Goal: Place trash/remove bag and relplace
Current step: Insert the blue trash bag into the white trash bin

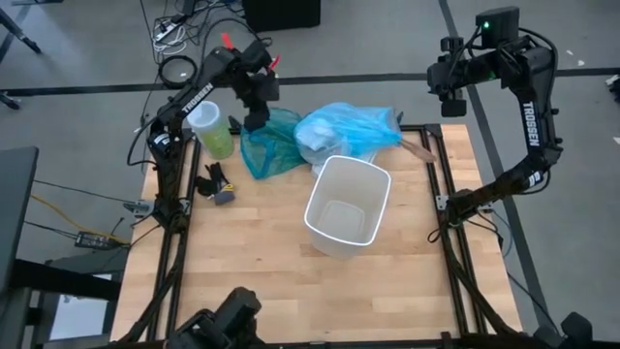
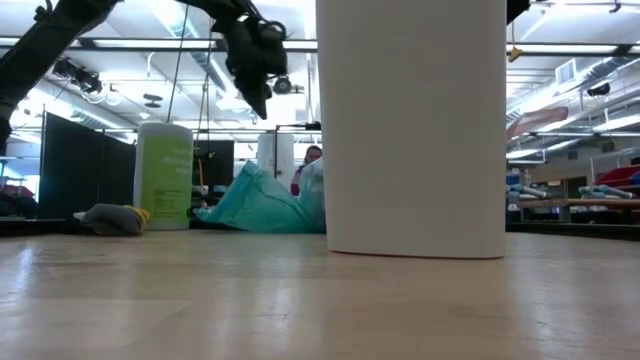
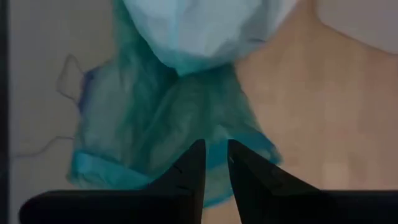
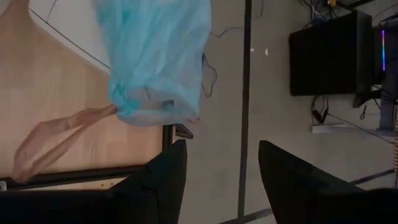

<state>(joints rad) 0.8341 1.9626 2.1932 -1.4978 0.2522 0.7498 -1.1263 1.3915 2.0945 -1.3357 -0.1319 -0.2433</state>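
The left end effector (image 1: 256,120) hovers well above the teal bag (image 1: 269,147), fingers nearly closed on nothing, seemingly poised to grab; beyond it lies the blue bag (image 1: 349,126) beside the unlined bin (image 1: 347,206); the right end effector (image 1: 451,103) waits open off the desk (image 1: 262,281).

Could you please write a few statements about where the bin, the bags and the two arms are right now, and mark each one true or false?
1. The white bin stands upright with no liner in it. True.
2. The light blue bag lies inside the bin. False: it lies on the table behind the bin.
3. The left gripper hangs over the teal-green bag. True.
4. The right gripper is shut on the blue bag. False: its fingers are open and empty, beyond the table's far edge.
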